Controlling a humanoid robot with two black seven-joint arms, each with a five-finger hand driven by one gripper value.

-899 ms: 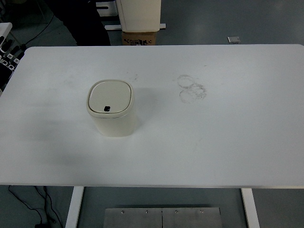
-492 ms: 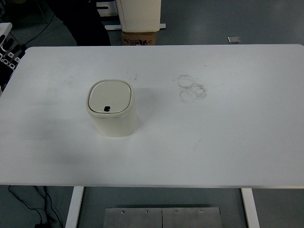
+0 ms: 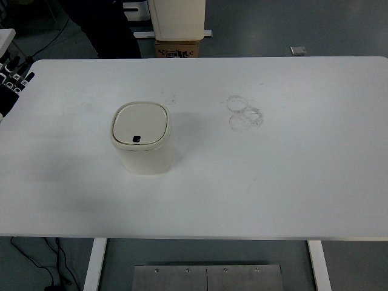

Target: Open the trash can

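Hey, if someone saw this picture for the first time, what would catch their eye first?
First the cream trash can, standing alone left of centre on the white table, its lid shut with a small dark button at the near edge. Next, the faint ring-shaped marks on the tabletop to its right, a little farther back. A black-and-white robot hand just shows at the left edge.

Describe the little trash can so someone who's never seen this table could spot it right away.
Start with the large white rectangular table that fills the view. Left of its centre stands a small cream plastic trash can with rounded corners. Its flat lid is shut, with a small dark button at the near edge, and it is the only object standing on the table.
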